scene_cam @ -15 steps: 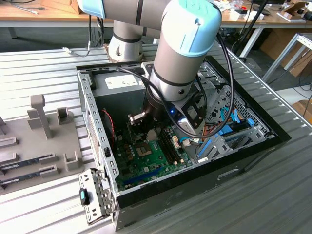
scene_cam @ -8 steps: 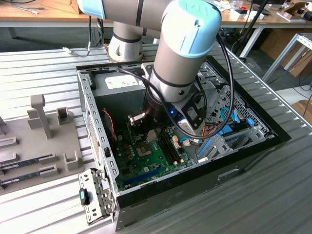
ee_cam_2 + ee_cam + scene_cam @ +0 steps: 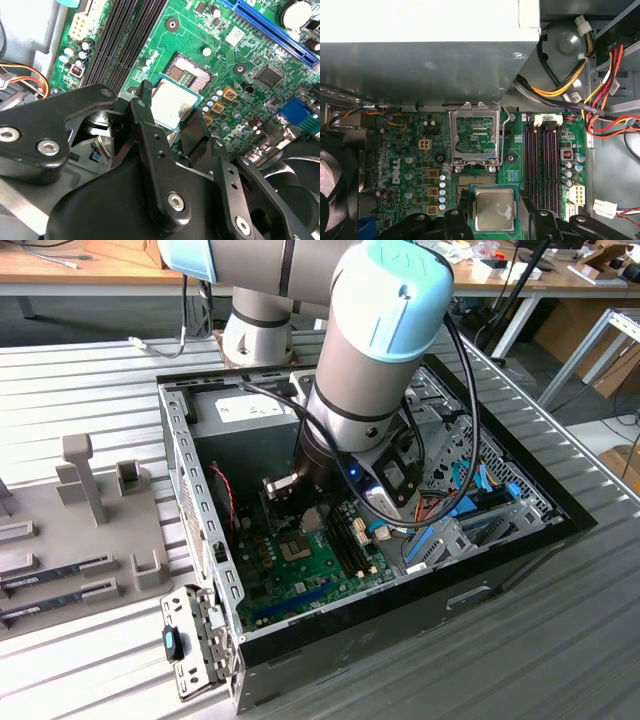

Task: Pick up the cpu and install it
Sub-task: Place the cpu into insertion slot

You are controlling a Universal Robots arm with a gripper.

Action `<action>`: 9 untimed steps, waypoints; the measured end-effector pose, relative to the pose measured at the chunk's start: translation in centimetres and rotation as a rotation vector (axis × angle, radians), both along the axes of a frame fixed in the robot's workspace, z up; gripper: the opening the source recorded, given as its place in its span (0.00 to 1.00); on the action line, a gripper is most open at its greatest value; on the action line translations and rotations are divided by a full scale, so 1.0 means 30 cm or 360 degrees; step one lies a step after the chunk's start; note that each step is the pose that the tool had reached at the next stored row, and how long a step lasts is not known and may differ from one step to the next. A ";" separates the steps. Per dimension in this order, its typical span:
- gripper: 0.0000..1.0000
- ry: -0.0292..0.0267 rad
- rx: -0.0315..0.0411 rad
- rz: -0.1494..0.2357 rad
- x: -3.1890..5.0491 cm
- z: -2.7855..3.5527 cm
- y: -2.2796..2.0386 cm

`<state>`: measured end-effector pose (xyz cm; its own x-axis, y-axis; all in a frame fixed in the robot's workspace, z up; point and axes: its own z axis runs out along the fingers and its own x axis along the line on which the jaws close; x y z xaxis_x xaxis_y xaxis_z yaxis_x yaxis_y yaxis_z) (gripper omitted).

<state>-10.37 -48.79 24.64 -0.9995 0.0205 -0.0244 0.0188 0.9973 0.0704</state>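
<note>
The cpu (image 3: 494, 210), a square chip with a silver-grey top and green rim, sits between my gripper's (image 3: 494, 196) two black fingers (image 3: 462, 212), which close on its opposite edges. In the second wrist view the cpu (image 3: 172, 107) hangs tilted just above the green motherboard (image 3: 240, 55), partly overlapping the open socket (image 3: 191, 76). The socket's metal load frame (image 3: 472, 136) stands flipped open beside it. In the exterior view the arm (image 3: 350, 410) reaches down into the open computer case (image 3: 200, 540).
A grey power supply box (image 3: 420, 45) overhangs the board by the socket. Black memory slots (image 3: 545, 165) and bundled coloured cables (image 3: 600, 80) lie to one side, a fan (image 3: 332, 185) to the other. A grey parts fixture (image 3: 90, 530) sits at the exterior view's left.
</note>
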 end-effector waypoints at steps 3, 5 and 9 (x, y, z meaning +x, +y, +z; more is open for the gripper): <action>0.47 0.00000 0.0000 0.0000 0.000 -0.003 -0.001; 0.47 0.00000 0.0000 0.0000 0.000 -0.004 -0.002; 0.47 0.00000 0.0000 0.0000 0.000 -0.008 -0.004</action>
